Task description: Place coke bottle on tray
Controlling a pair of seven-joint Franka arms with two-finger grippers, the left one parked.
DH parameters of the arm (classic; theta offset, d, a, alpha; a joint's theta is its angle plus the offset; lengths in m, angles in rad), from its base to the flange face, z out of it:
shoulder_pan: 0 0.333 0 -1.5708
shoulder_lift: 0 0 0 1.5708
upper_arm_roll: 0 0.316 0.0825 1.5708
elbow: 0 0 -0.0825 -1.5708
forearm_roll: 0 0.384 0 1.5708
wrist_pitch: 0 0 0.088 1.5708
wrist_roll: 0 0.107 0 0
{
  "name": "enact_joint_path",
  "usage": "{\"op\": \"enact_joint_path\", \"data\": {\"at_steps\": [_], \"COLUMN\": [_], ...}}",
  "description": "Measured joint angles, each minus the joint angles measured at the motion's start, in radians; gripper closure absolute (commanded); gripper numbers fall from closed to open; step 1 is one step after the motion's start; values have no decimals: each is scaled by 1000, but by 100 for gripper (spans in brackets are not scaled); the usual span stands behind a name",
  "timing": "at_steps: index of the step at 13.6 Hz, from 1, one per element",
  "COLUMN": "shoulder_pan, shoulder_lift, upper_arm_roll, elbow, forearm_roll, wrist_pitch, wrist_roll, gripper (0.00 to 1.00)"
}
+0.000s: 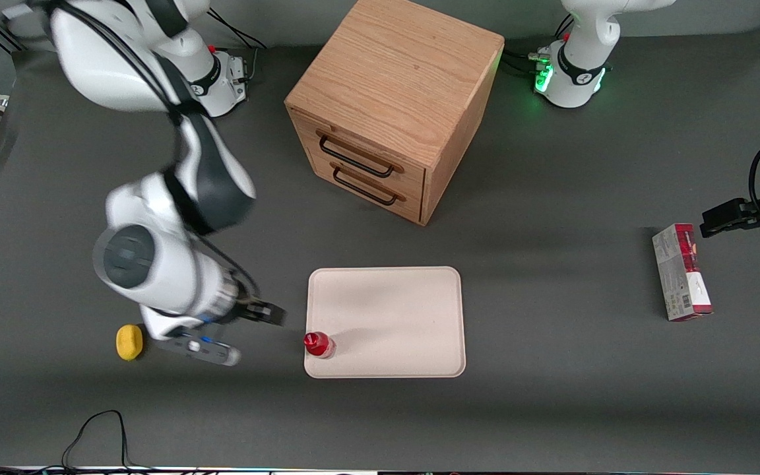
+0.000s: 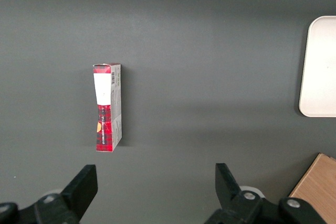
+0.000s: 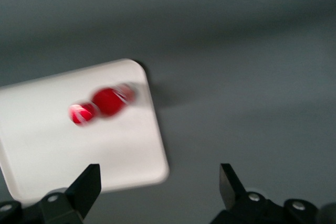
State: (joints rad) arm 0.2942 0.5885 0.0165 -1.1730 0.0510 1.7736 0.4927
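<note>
Grey table [image 1: 551, 297]: hand [image 1: 268, 313] beside tray [image 1: 393, 310]

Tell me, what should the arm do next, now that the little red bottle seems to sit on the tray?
Probably just pull back and up, away from the tray. The coke bottle already stands upright on the tray, near the corner toward the working arm. The gripper is open, holds nothing and hangs beside the tray, apart from the bottle. Nothing seems left to place, so clearing off without nudging the bottle looks sensible.
</note>
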Motion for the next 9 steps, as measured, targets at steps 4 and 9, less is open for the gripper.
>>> {"op": "enact_joint_path", "data": {"at_steps": [4,9], "shoulder_pan": [-80,-87], "shoulder_lift": [-318,-595], "upper_arm_roll": [-54,-160], "elbow": [-361,-640], "forearm_roll": [11,12], "wrist_pitch": [-10,-13], "wrist_roll": [-277,-492], "gripper": [0,0]}}
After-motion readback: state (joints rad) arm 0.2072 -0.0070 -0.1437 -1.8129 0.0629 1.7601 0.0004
